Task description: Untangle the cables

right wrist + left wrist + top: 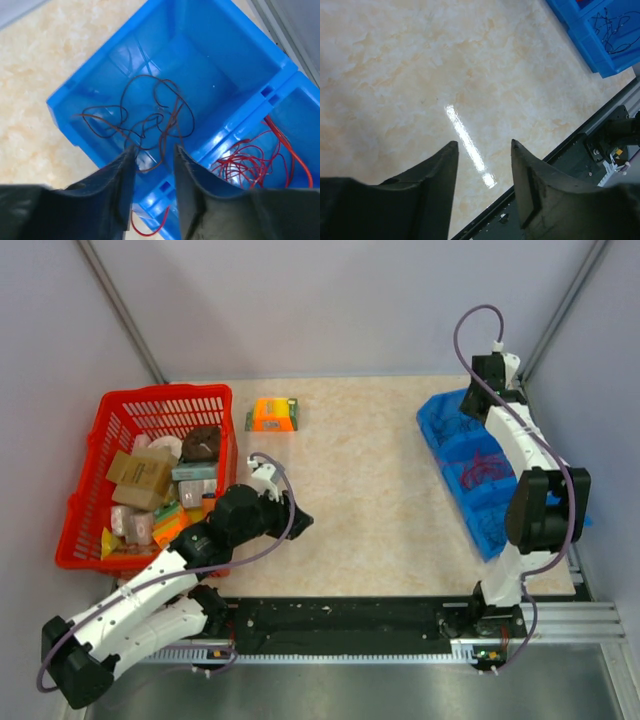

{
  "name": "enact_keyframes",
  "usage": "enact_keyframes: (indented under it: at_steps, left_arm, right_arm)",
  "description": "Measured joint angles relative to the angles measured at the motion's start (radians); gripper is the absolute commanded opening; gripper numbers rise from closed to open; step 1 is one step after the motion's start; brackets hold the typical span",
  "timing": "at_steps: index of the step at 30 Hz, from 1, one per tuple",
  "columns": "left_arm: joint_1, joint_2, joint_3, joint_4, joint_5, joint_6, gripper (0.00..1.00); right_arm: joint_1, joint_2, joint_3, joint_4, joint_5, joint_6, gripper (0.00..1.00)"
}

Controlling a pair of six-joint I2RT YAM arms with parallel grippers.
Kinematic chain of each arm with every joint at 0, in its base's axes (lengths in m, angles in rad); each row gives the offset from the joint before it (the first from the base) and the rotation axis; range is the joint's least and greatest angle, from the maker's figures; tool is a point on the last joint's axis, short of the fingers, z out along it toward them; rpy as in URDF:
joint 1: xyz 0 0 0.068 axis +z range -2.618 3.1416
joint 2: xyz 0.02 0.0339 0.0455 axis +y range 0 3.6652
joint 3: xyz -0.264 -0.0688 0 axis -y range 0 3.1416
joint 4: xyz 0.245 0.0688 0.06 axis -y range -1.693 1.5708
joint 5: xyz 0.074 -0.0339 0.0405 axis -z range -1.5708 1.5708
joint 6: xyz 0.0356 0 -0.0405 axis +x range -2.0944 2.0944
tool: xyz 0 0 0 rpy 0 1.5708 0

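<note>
Hovering over blue bin (240, 45) — right hand (152, 150) narrowly parted, empty | dark cables (150, 115) looped in compartment below, red cables (250, 160) next door | left hand (482, 145) parted, empty, away from bin | colours split, likely near done

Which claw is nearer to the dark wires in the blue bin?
Right. The right claw hangs directly over the dark wires in the blue bin; the left claw is across the table, beside the red basket.

My right gripper (152, 150) hovers, fingers apart, over the blue bin (225, 40) holding loose dark cables (150, 122), red cables (245, 162) in the compartment beside it.
</note>
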Motion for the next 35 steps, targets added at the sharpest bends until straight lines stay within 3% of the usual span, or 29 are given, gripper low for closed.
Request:
enact_keyframes:
  at_steps: [1, 4, 5, 9, 12, 15, 17, 20, 22, 25, 28, 35]
  left_arm:
    - [0.0, -0.004, 0.012, -0.003, 0.0, 0.004, 0.59]
    - [0.0, -0.019, 0.044, -0.006, -0.004, 0.021, 0.67]
    - [0.0, -0.021, 0.052, -0.007, -0.004, 0.024, 0.69]
    - [0.0, -0.021, 0.084, -0.008, -0.01, 0.037, 0.73]
    - [0.0, -0.014, 0.105, -0.011, -0.023, 0.048, 0.75]
    - [0.0, -0.016, 0.138, -0.029, -0.037, 0.066, 0.79]
    - [0.0, -0.024, 0.164, -0.037, -0.048, 0.083, 0.84]
    - [0.0, -0.058, 0.208, -0.04, -0.08, 0.119, 0.99]
    - [0.0, -0.087, 0.235, -0.039, -0.096, 0.139, 0.99]
    - [0.0, -0.132, 0.28, -0.03, -0.118, 0.18, 0.99]
    - [0.0, -0.16, 0.35, -0.022, -0.139, 0.232, 0.99]
    - [0.0, -0.266, 0.503, 0.06, -0.159, 0.368, 0.99]
  right_arm:
    - [-0.005, 0.022, 0.032, -0.031, 0.001, -0.019, 0.58]
    - [0.006, 0.06, 0.142, -0.117, 0.002, -0.063, 0.63]
    - [0.019, 0.059, 0.171, -0.14, 0.005, -0.077, 0.7]
    - [0.161, -0.042, 0.164, -0.176, 0.028, -0.119, 0.7]
    - [0.336, -0.192, 0.041, -0.161, -0.013, -0.117, 0.69]
    - [0.49, -0.393, -0.186, -0.098, -0.15, -0.098, 0.68]
    - [0.517, -0.52, -0.335, -0.077, -0.222, -0.087, 0.68]
    - [0.512, -0.663, -0.468, -0.093, -0.267, -0.082, 0.69]
    - [0.509, -0.758, -0.499, -0.126, -0.279, -0.097, 0.75]
    - [0.51, -0.909, -0.483, -0.148, -0.262, -0.137, 0.82]
    - [0.51, -1.054, -0.4, -0.159, -0.221, -0.189, 0.96]
    - [0.51, -1.31, -0.193, -0.044, -0.133, -0.327, 0.99]
